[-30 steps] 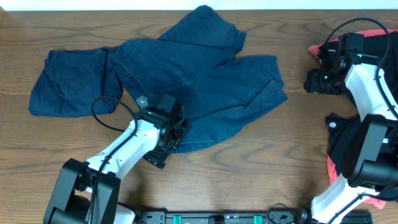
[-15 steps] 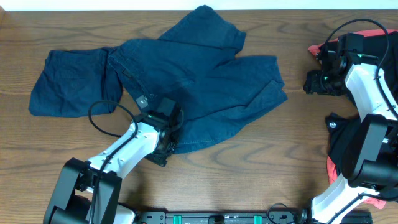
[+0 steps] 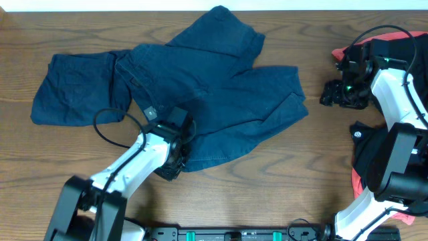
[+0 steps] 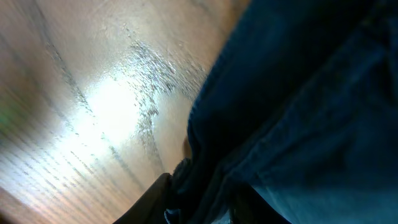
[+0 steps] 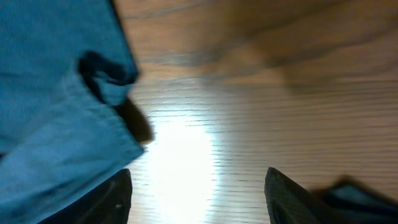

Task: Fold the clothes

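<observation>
navy shirt lies crumpled, far-left to centre of table (image 3: 287, 191). left gripper (image 3: 178, 150) clamped on near hem, fabric bunched between fingers. right gripper (image 3: 332, 94) spread wide, empty, just right of cloth. advice: drag hem low and slow to flatten; right pincer should pin right corner.

Wooden table (image 3: 281, 181), black-and-red cloth heap (image 3: 366, 157)

Bare table (image 3: 321, 154) lies open between the shirt (image 3: 200, 87) and right gripper (image 3: 326, 98) — a red-and-black pile (image 3: 416, 47) crowds the right edge.
</observation>
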`<state>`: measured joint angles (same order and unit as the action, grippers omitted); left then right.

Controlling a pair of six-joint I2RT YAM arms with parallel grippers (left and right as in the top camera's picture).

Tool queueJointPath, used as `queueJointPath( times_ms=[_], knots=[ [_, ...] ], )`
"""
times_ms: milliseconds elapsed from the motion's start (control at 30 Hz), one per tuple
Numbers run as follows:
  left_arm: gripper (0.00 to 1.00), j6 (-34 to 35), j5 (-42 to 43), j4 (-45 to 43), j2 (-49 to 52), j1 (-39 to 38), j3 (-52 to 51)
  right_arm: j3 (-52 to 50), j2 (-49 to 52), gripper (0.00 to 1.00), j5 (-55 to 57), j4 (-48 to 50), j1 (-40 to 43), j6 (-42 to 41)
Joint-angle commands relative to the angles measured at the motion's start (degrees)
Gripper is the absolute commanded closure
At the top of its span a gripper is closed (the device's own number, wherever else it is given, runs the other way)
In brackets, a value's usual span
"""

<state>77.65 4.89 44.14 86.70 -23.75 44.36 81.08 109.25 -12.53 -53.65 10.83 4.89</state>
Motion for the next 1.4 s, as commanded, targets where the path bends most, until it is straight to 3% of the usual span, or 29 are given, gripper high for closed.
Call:
queueJointPath(
  times_ms=[0,67,300,667,800,933,967,1000,1067,1367],
  knots=[
    [0.75,-6.6,-1.9,0.8,-3.9,-0.1,-0.3,-2.2,0.2,0.32,-10.4,-0.6,-0.4,-0.1],
    [0.76,-8.4,-4.1,0.8,-6.4,-0.1,-0.3,-4.9,0.2,0.32,-14.9,-0.8,-0.8,-0.1],
    [0.76,-9.0,-6.0,0.8,-10.4,-0.1,-0.3,-13.7,0.2,0.31,-14.9,4.9,-3.9,-1.0],
    [0.76,-11.3,-6.0,2.5,-10.4,-0.1,-0.3,-24.1,0.2,0.35,-14.2,24.8,-7.7,-18.7],
    [0.76,-11.3,-6.0,3.4,-10.4,-0.1,-0.3,-24.9,0.2,0.53,-12.3,28.1,-8.5,-21.4],
    [0.81,-12.4,-6.0,3.4,-10.4,-0.1,-0.3,-24.7,0.1,0.95,-12.1,29.2,-8.2,-21.5],
    [0.81,-13.5,-6.0,3.4,-10.4,-0.1,-0.3,-24.4,0.1,0.99,-12.1,28.8,-7.9,-21.6],
    [0.89,-14.9,-6.0,3.4,-10.4,-0.1,-0.3,-24.0,-0.2,0.99,-12.1,28.1,-7.7,-21.6],
    [0.94,-18.1,-5.9,3.4,-10.6,-0.1,-0.2,-22.9,-1.4,0.99,-10.7,26.0,-7.1,-21.3],
    [0.94,-30.0,-3.9,5.1,-18.5,-0.1,1.3,-16.1,-17.7,0.99,-3.7,17.0,-2.3,-19.4]
  ],
)
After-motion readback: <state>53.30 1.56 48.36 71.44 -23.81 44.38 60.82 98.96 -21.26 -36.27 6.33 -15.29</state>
